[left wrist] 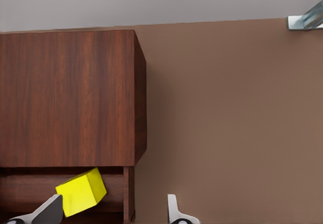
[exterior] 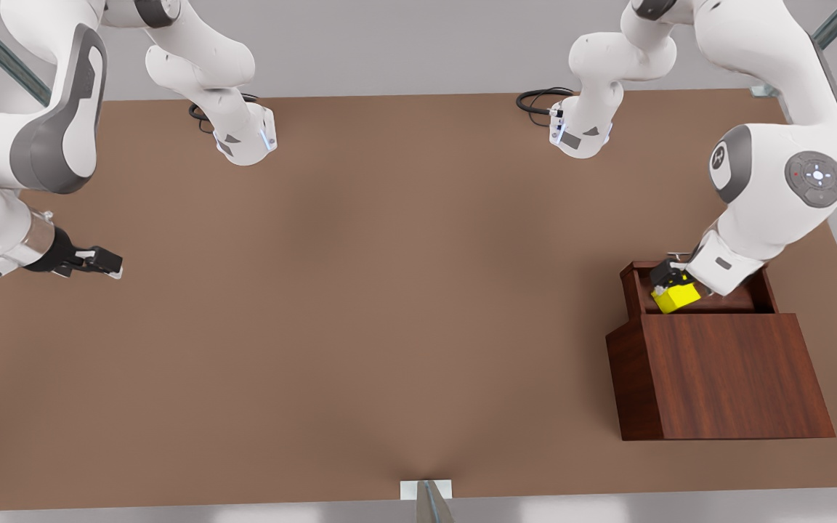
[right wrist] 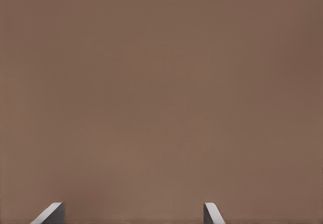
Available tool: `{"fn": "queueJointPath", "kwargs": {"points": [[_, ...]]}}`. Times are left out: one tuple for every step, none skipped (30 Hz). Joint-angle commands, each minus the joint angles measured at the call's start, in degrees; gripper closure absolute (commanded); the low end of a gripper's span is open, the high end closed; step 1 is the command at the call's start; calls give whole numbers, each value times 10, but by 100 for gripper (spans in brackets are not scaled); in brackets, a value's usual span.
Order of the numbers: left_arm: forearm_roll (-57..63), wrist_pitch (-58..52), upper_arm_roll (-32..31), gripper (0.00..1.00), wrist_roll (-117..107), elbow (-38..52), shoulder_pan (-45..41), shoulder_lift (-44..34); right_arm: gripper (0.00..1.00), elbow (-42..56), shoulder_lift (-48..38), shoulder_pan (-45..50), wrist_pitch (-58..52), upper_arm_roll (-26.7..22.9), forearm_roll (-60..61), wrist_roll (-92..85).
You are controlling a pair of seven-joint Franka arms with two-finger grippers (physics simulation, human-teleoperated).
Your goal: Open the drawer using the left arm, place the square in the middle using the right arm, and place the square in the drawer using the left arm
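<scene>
The drawer is pulled out from the far side of the dark wooden box at the front view's right. The yellow square sits tilted inside the drawer. My left gripper hovers right over it and is open. In the left wrist view the square lies beside one fingertip, while the other fingertip stands far from it, past the drawer's side wall. My right gripper waits open at the front view's left, low over the bare brown tabletop.
The box's top panel rises on the near side of the drawer. Both arm bases stand at the table's far edge with black cables. A metal bracket sits at the near edge. Brown tabletop spans the middle.
</scene>
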Motion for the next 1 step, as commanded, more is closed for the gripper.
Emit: {"fn": "queueJointPath", "kwargs": {"points": [[28,0,0,0,0,0,0,0,0,0,1,0,4,1,0,0]]}}
